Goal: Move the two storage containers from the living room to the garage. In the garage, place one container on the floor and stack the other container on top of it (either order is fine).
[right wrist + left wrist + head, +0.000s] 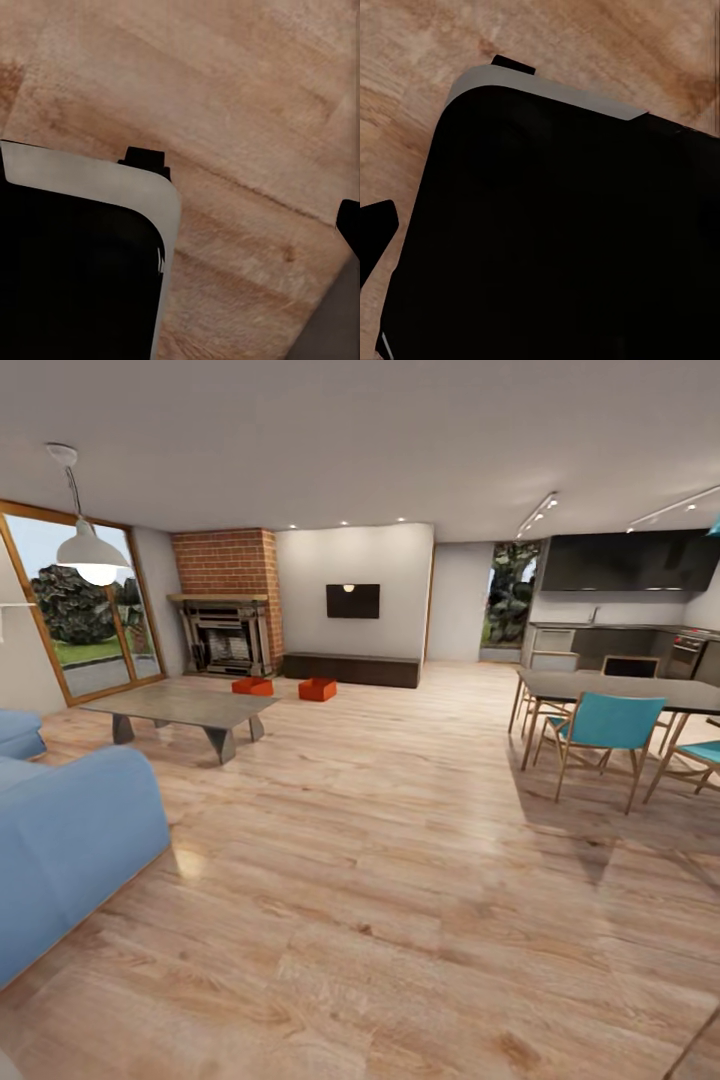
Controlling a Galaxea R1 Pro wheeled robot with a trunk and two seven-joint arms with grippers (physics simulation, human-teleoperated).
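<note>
The two storage containers show in the head view as small orange-red bins far off on the wood-plank flooring of the living room: one (252, 686) just behind the low table, the other (317, 689) to its right, before the dark TV bench. Both lie near the brick fireplace (228, 622). My left gripper (540, 236) hangs over the wood planks beside my black base, with one dark fingertip (376, 232) at the picture's edge. My right gripper (180, 225) hangs likewise, with one fingertip (349, 223) at the edge. Nothing is held in either. The garage and its floor are out of view.
A grey low table (185, 708) stands between me and the left bin. A blue sofa (70, 840) is close at the left. A dining table (610, 690) with teal chairs (605, 728) is at the right. Wide open wood flooring (400, 840) runs ahead.
</note>
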